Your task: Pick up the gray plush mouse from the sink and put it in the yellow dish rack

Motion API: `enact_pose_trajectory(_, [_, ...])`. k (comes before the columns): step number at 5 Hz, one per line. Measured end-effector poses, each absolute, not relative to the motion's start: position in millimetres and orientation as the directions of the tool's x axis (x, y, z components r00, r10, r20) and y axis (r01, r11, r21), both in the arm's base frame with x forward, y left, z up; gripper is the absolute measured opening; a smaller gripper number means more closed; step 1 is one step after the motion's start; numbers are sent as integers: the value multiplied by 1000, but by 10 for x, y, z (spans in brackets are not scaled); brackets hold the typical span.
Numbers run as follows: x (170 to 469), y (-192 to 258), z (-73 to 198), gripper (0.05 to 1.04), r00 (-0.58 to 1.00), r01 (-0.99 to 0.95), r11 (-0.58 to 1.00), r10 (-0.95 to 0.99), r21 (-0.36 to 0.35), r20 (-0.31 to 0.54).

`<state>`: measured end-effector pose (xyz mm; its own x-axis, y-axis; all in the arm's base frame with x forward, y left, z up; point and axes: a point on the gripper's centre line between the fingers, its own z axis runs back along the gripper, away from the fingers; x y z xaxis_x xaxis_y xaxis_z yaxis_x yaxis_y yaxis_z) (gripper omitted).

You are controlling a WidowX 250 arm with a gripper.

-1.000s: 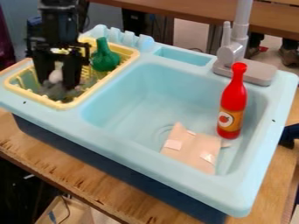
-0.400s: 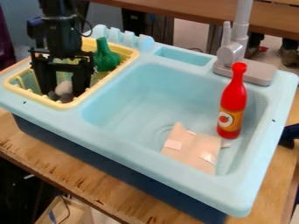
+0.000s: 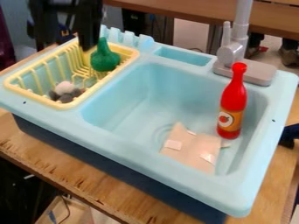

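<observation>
- Left end of the sink: yellow basket (image 3: 34,99) with slatted sides, set in at the edge.
- The gripper (image 3: 63,38) hangs above the basket, fingers apart, and I can't see anything between them. It's well up from the grey-and-white thing and touching nothing as far as I can tell. My read is it's between grabs, or just done with a set-down.
- Grey-and-white thing (image 3: 64,91) is in the basket, down at the near corner. It's a small lumpy heap, pale bit on top. If that's the one being handled, the next move calls for either leaving it alone and backing off clear of the slats, or coming straight down with the fingers wide.
- Green thing (image 3: 105,59) is in the basket's far right part, narrow end up. I'd give it room, an arm swinging low there could knock it.
- Peach cloth (image 3: 191,151) on the basin floor, near right corner.
- Red bottle (image 3: 234,103) upright against the basin's right side.
- Grey faucet (image 3: 232,53) at the far right edge.
</observation>
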<state>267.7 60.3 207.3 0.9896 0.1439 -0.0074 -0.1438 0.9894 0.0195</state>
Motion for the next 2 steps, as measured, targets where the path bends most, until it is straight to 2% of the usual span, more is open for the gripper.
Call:
enact_pose_trajectory(1, [2553,156,2444,1001,999,32,999,-33,11,24])
enact_pose_trajectory(2, [2472,-145,2384,1001,987,159,987,-159,-13,-6])
